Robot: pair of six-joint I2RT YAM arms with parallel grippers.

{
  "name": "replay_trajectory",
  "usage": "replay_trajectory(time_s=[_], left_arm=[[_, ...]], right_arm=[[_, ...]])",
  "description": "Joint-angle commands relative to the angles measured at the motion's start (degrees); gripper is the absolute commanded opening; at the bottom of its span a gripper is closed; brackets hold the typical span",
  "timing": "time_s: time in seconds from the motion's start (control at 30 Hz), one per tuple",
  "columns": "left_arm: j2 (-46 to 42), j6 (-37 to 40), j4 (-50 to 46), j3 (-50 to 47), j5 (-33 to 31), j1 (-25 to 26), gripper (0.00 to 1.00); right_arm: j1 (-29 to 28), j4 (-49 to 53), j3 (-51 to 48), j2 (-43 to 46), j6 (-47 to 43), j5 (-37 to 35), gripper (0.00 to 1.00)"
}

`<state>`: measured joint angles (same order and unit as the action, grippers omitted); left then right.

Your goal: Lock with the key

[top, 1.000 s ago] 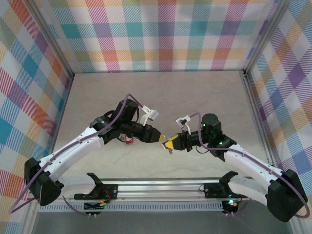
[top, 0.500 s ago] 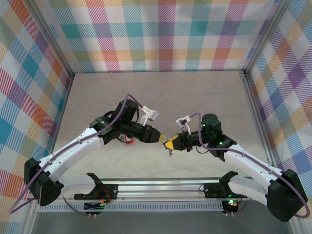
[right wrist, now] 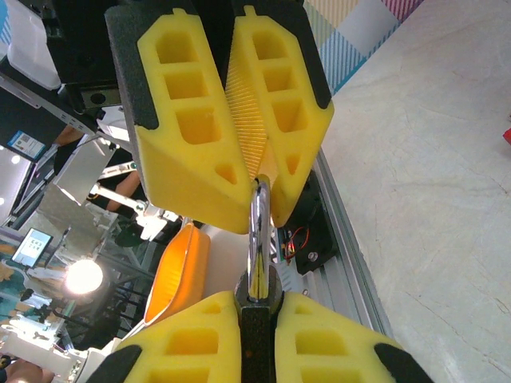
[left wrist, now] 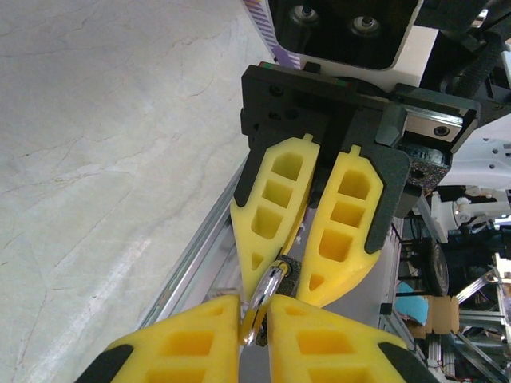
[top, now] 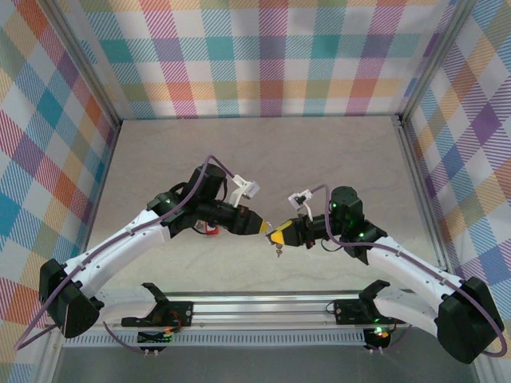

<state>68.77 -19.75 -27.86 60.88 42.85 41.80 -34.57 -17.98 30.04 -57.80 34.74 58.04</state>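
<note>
**Top view.** The left gripper (top: pixel 261 228) and the right gripper (top: pixel 277 237) meet tip to tip just toward 6 o'clock from the centre of the table (top: pixel 263 152). The left arm reaches in from 8 o'clock and the right arm from 4 o'clock. The padlock (right wrist: pixel 255 263) is held between them.

**Right wrist view.** The right gripper's yellow fingers (right wrist: pixel 335 335) are pressed onto the dark lock body (right wrist: pixel 255 335) at 6 o'clock. The steel shackle (right wrist: pixel 256 231) rises toward 12 o'clock, where the left gripper's tips pinch its top.

**Left wrist view.** The left gripper's pinch on the shackle sits at 6 o'clock, with the lock body toward 12 o'clock of it.

A small item (top: pixel 279 252) hangs below the right gripper; whether it is the key cannot be told. A red object (top: pixel 211 230) lies on the table beneath the left arm.
</note>
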Motion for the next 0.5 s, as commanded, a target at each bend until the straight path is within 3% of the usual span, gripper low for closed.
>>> replay_trajectory(time_s=[0.0,0.47], left_arm=[[-1.52,-0.05,1.49,-0.63,1.32,-0.84,0.15],[-1.19,0.6,1.26,-0.81,1.0,-0.84,0.08]], right_arm=[[0.03,-3.02,-0.47,-0.03,0.02,2.08,0.0],[0.03,-3.72,-0.44,-0.03,0.68,2.67,0.0]])
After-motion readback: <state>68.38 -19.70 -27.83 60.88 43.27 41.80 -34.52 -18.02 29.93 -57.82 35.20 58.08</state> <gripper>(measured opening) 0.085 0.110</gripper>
